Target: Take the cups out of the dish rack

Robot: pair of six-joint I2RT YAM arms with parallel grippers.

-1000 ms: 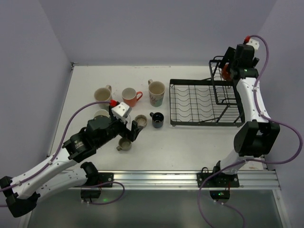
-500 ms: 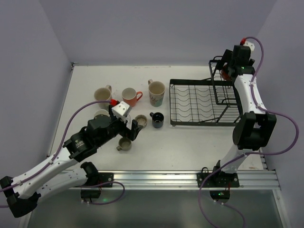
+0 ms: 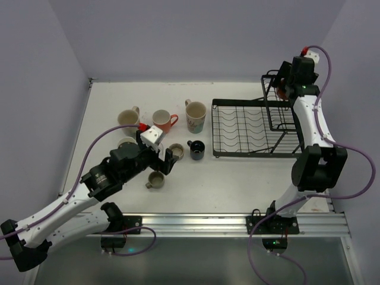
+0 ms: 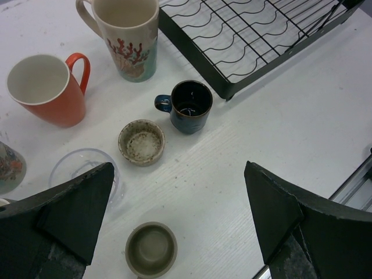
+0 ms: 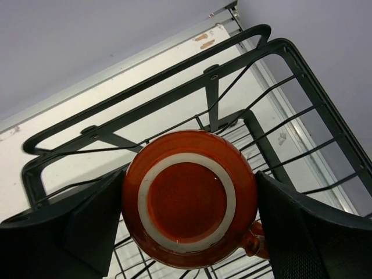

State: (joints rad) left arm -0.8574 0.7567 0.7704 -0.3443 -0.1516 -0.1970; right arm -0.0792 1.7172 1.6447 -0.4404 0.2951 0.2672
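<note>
My right gripper is shut on an orange-red cup, its base toward the camera, held over the raised basket of the black dish rack; in the top view the gripper is at the rack's far right. My left gripper is open and empty above the table, over a small beige cup. Near it stand a speckled small cup, a dark blue cup, an orange mug, a patterned cream mug and a clear glass.
A cream mug stands at the left of the cup group in the top view. The rack's flat ribbed tray holds no cups. Grey walls enclose the table on three sides; a metal rail runs along the near edge.
The right arm has barely moved, but its gripper has closed on the orange-red cup. The left arm has barely moved.
</note>
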